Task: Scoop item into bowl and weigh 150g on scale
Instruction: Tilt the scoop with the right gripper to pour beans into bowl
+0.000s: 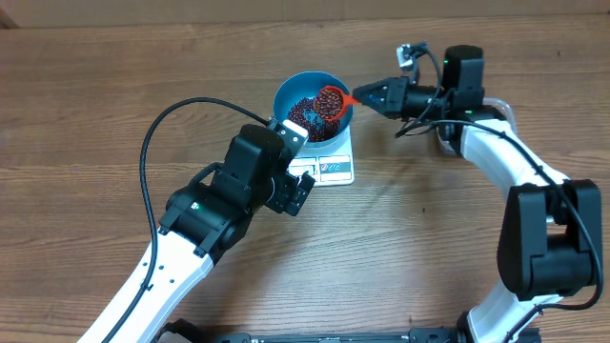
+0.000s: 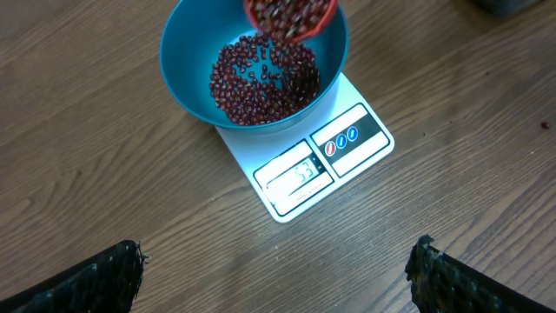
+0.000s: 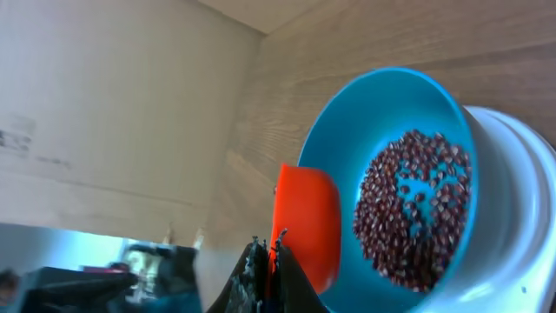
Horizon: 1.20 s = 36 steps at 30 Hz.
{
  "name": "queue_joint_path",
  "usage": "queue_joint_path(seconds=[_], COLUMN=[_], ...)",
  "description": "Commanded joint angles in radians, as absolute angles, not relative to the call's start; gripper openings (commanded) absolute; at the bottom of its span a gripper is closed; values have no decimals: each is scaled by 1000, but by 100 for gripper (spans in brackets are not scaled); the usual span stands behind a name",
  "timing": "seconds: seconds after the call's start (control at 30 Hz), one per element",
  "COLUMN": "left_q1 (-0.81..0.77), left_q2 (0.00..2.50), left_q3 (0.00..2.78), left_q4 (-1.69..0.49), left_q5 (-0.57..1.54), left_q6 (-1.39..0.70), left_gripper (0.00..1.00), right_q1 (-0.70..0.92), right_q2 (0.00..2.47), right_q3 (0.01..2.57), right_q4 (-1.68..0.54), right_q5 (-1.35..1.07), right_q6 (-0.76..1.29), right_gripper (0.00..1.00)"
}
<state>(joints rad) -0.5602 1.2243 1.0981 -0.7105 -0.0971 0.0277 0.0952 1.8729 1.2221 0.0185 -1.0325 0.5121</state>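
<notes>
- Overhead looks straight down from well back, taking in a wide stretch of the wooden surface (image 1: 86, 86) and both arms.
- Left wrist peers steeply down from near, facing the bowl (image 2: 187, 78) on the scale (image 2: 347, 139); the left claw (image 2: 276, 280) frames the bottom corners.
- Right wrist sits closest, rolled sideways, looking past the right claw (image 3: 265, 269) and the orange scoop (image 3: 308, 222) into the bowl.
- All three share bowl and scale.

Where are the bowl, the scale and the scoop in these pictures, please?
bowl (image 2: 187, 65): left wrist view, bare inner wall.
scale (image 2: 300, 174): left wrist view, display window.
scoop (image 3: 308, 222): right wrist view, orange outer side of its cup.
</notes>
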Motion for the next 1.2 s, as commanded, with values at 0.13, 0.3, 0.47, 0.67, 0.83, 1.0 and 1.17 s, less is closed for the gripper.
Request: queue_joint_path(seconds=[0.13,0.3,0.47,0.67,0.83,1.0,1.17], left_q1=[-556,-556,-556,-556,-556,-556,-556], left_q2=[1216,1216,1216,1216,1216,1216,1216], left_q3=[1095,1095,1095,1095,1095,1095,1095], left_q4=[-707,-707,-707,-707,-707,-707,-707], left_q5=[-85,-85,-85,-85,-85,-85,-85], left_q6=[15,15,15,15,15,15,15], left_gripper=[100,100,100,100,100,99,100], right_q1=[123,123,123,123,123,123,123], right_q2=[1837,1837,1837,1837,1837,1837,1837], right_q3=[1218,1218,1218,1218,1218,1218,1218], right_q4=[30,30,30,30,32,44,52], right_q5=[-931,-931,-931,-931,-931,-932,-937], right_q6=[223,80,-29,-158,-276,-400,-492], right_gripper=[4,4,4,4,4,4,4])
